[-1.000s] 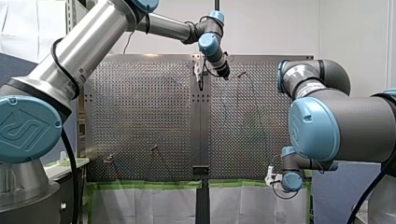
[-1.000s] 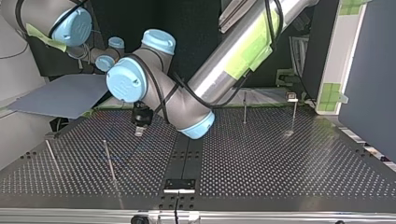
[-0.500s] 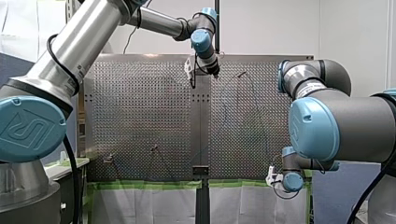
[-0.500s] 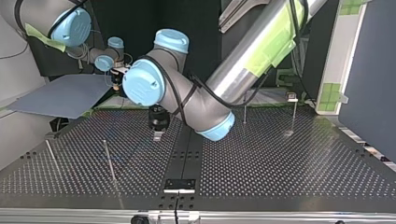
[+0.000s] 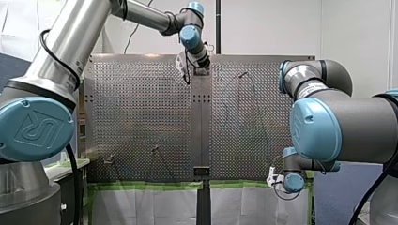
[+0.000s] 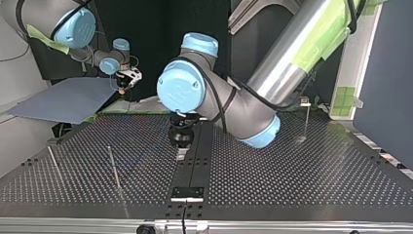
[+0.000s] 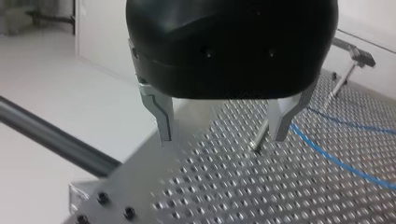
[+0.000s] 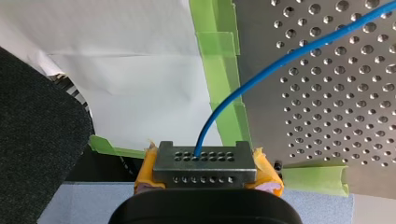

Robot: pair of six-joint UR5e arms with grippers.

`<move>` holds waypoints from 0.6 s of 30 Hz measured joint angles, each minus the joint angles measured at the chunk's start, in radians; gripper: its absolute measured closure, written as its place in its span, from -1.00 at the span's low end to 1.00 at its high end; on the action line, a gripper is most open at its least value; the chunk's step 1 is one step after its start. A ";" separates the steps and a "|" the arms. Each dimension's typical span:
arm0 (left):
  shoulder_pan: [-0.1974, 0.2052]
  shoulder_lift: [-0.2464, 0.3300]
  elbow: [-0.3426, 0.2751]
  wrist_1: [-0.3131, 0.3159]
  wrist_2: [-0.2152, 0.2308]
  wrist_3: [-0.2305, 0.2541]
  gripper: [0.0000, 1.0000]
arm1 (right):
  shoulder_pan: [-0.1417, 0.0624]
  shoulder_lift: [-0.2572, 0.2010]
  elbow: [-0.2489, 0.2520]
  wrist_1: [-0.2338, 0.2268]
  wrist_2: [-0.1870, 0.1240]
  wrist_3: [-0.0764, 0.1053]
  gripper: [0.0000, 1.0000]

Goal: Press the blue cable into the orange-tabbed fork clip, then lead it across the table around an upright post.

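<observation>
Blue cable (image 8: 201, 140), a single strand, has its end pinched in my right pincer (image 8: 205, 157), which is closed tight on it. The strand comes out between two yellow pads (image 8: 145, 173) and past one perforated metal plate (image 8: 205, 173), then curves over strips of green tape (image 8: 219, 70) onto the holed table (image 6: 292, 175). In the top view that pincer hangs off the table's far edge at about ten o'clock, above a grey sheet (image 6: 63, 100); in the front view it sits at about four o'clock, by the table's near edge

My left pincer (image 7: 222, 139) points down at the table close to its middle, beside the dark centre strip (image 6: 195, 165); in the front view it is at twelve o'clock of the panel. Its two metal fingers (image 7: 161, 114) stand wide apart with nothing between them, tips well above the holes. One short metal pin (image 7: 258, 139) stands just beside one finger, on its inner side. Past that finger two blue stretches of cable lie flat on the table, apart from the pincer and from each other

Three upright posts (image 6: 115, 168) show in the top view: two thin rods (image 6: 52, 161) out toward nine o'clock, near each other, the outer one with a clip on top, and one at about two o'clock that carries a small block (image 6: 304, 101) on top, too small to tell its colour
</observation>
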 joint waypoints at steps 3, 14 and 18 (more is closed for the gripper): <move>0.000 0.028 -0.028 0.028 0.026 0.008 -1.00 | 0.000 0.000 0.000 0.001 0.000 0.000 1.00; -0.016 0.121 -0.121 0.121 0.120 -0.049 -1.00 | 0.000 0.000 0.000 0.001 0.000 -0.002 1.00; -0.035 0.119 -0.156 0.156 0.155 -0.083 -1.00 | 0.000 0.000 0.000 0.001 0.000 -0.002 1.00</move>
